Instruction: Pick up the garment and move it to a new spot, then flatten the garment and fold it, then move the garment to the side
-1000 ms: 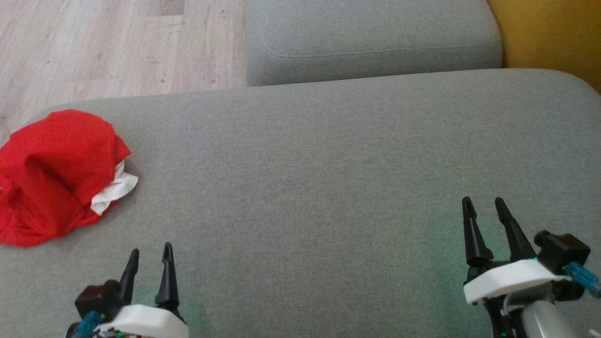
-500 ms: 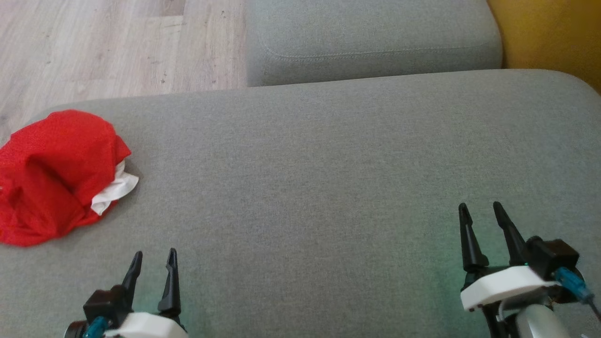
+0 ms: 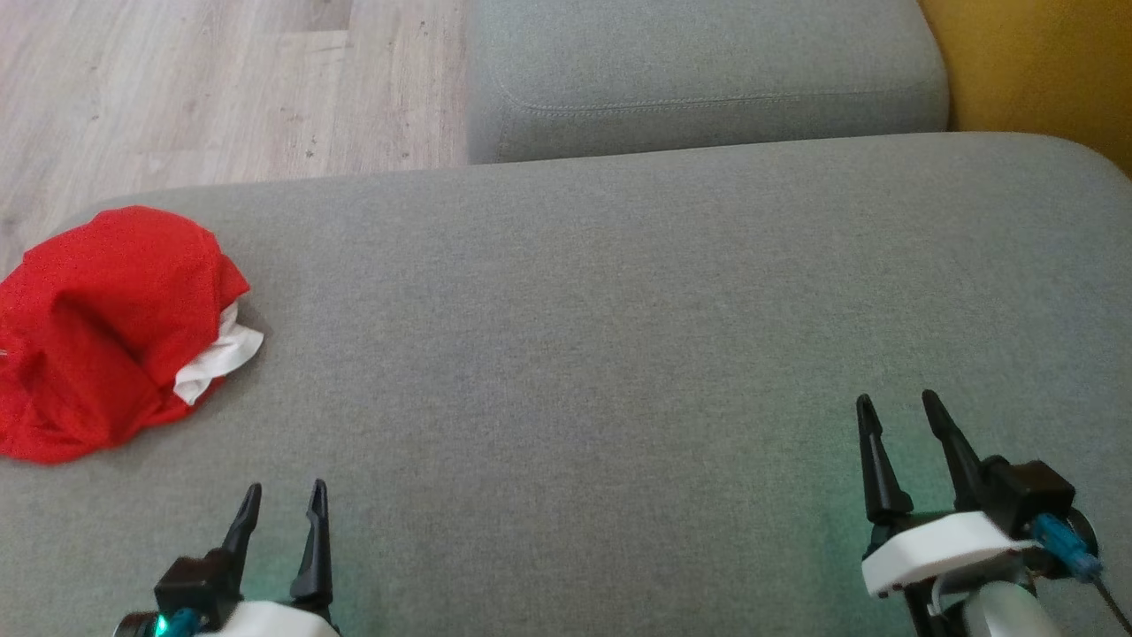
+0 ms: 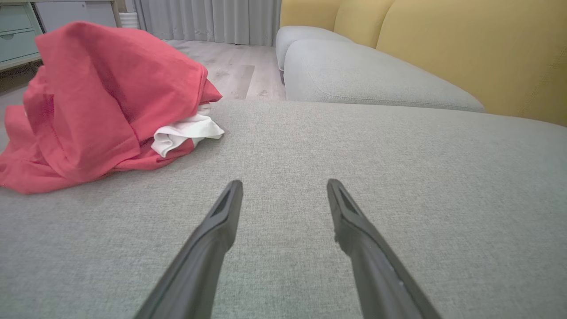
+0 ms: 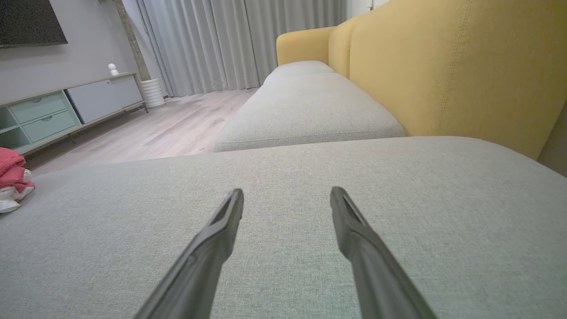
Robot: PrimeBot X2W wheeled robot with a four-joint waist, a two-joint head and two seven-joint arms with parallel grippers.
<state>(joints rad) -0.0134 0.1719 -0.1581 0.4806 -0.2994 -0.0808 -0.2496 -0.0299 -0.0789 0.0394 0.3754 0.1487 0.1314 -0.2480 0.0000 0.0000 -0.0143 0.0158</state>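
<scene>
The garment (image 3: 97, 327) is a crumpled red heap with a white bit poking out, lying at the far left of the grey sofa cushion (image 3: 601, 336). In the left wrist view the garment (image 4: 102, 97) sits up and to the left of the fingers, apart from them. At the head view's bottom left my left gripper (image 3: 285, 495) stands open and empty, below and right of the heap. My right gripper (image 3: 898, 404) is open and empty at the lower right, far from the cloth. From the right wrist, a sliver of the garment (image 5: 12, 175) shows at the left edge.
A second grey cushion (image 3: 707, 80) lies beyond the near one, with a yellow sofa back (image 3: 1044, 62) at the right. Wooden floor (image 3: 203, 88) runs past the cushion's far-left edge. A low cabinet (image 5: 66, 110) and curtains (image 5: 230, 40) stand across the room.
Both grippers have drawn back a little toward the bottom of the head view, still open. The garment has not moved.
</scene>
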